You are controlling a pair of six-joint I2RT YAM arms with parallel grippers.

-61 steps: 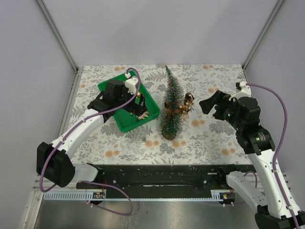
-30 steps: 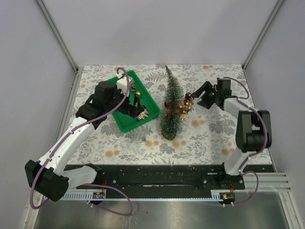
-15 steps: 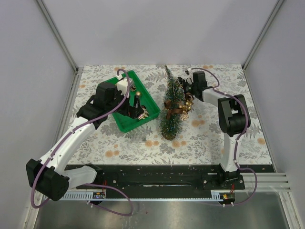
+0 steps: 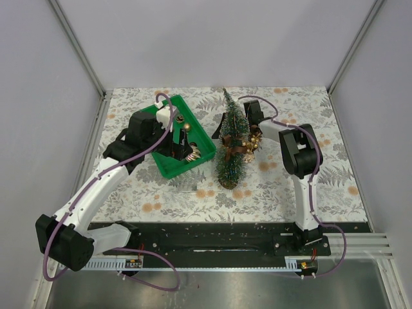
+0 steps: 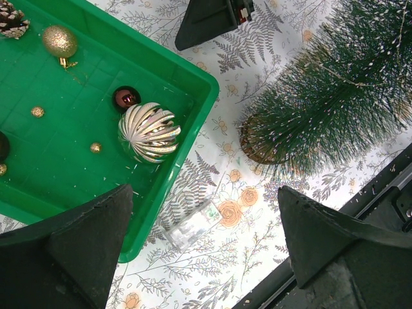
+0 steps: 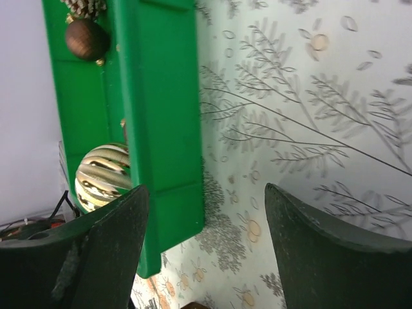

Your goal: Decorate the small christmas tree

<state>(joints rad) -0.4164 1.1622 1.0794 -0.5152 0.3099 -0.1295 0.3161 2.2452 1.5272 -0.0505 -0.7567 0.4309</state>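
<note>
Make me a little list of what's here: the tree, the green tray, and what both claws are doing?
Tree: small christmas tree on the flowery table, with a brown ribbon and gold trinkets at its middle
Tray: green tray, left of the tree
In tray: striped gold ball, glittery gold ball, dark red ball, pinecone
Left claw: open, empty, over the tray's corner
Right claw: open, empty, between tray and tree
</note>
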